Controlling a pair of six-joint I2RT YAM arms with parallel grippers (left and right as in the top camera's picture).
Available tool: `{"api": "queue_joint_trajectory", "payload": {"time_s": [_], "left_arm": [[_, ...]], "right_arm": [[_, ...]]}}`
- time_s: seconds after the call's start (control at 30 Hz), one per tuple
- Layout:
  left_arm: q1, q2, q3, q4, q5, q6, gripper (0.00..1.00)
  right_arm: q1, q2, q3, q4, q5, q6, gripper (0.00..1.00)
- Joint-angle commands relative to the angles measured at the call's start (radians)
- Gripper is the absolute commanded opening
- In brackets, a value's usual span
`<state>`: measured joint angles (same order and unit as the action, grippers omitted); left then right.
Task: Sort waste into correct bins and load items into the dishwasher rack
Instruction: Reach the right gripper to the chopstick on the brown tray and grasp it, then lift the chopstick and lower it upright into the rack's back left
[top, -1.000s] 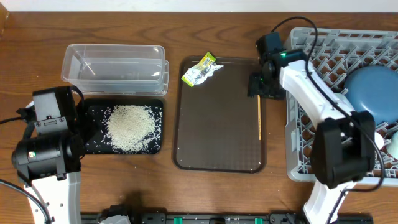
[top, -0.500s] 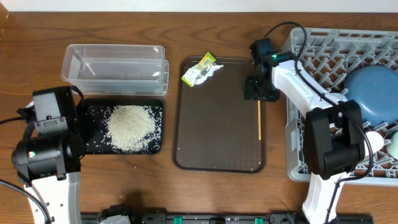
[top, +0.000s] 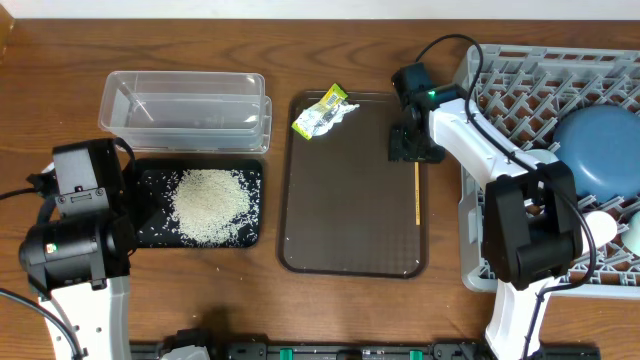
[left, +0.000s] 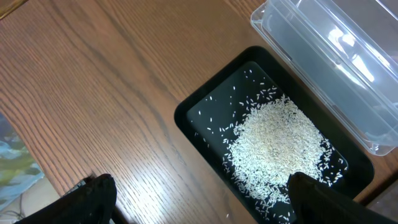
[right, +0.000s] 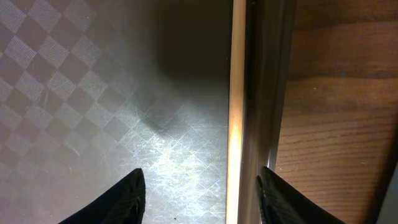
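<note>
We have the right gripper low over the brown serving tray, jaws apart and straddling the wooden chopstick without touching it. The stick lies flat, hard against the tray's raised right rim, on the side nearest the dishwasher rack. We see a risk that the outer finger lands on that rim, so closing pinches nothing or rolls the thin stick away. A grip so near one end could also let it swing and snag the rack's pegs. Our left gripper hangs wide open and empty at the left edge of the black tray.
</note>
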<state>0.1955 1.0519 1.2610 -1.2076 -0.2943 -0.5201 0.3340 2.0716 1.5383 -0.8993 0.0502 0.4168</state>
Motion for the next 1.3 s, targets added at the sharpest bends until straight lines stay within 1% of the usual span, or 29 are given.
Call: {"api": "queue_joint_trajectory", "payload": {"time_s": [0.0,0.33,0.43,0.47,0.5,0.57,0.6,0.67,0.73,0.83,1.0,1.13,1.27], "left_arm": [[0.005,-0.001,0.002,-0.004,-0.006,0.002,0.91],[0.004,-0.001,0.002,-0.004,-0.006,0.002,0.91],[0.004,-0.001,0.002,-0.004,-0.006,0.002,0.9],[0.004,-0.001,0.002,-0.004,-0.006,0.002,0.91],[0.004,-0.001,0.002,-0.004,-0.006,0.002,0.9],[0.005,-0.001,0.002,-0.004,-0.006,0.002,0.91],[0.004,-0.001,0.002,-0.004,-0.006,0.002,0.9],[0.005,-0.001,0.002,-0.004,-0.006,0.002,0.91],[0.004,-0.001,0.002,-0.004,-0.006,0.002,0.9],[0.004,-0.001,0.002,-0.004,-0.006,0.002,0.91],[0.004,-0.001,0.002,-0.004,-0.006,0.002,0.9],[0.005,-0.001,0.002,-0.004,-0.006,0.002,0.91],[0.004,-0.001,0.002,-0.004,-0.006,0.002,0.9]], "right_arm": [[0.008,0.039,0.019,0.003,0.02,0.005,0.55],[0.014,0.091,0.019,0.01,0.005,0.005,0.54],[0.014,0.091,0.018,0.013,0.005,0.005,0.52],[0.015,0.091,0.018,0.014,0.004,0.006,0.48],[0.016,0.091,0.018,0.014,0.003,0.006,0.41],[0.017,0.091,0.018,0.014,0.002,0.012,0.24],[0.018,0.091,0.018,0.013,0.001,0.017,0.18],[0.018,0.09,0.019,0.015,-0.024,0.017,0.09],[0.017,0.085,0.023,0.013,-0.051,0.016,0.02],[0.001,0.065,0.06,-0.03,-0.07,0.016,0.01],[-0.06,-0.002,0.197,-0.166,-0.069,-0.018,0.01],[-0.138,-0.078,0.342,-0.28,-0.064,-0.118,0.01],[-0.233,-0.153,0.412,-0.327,-0.061,-0.243,0.01]]}}
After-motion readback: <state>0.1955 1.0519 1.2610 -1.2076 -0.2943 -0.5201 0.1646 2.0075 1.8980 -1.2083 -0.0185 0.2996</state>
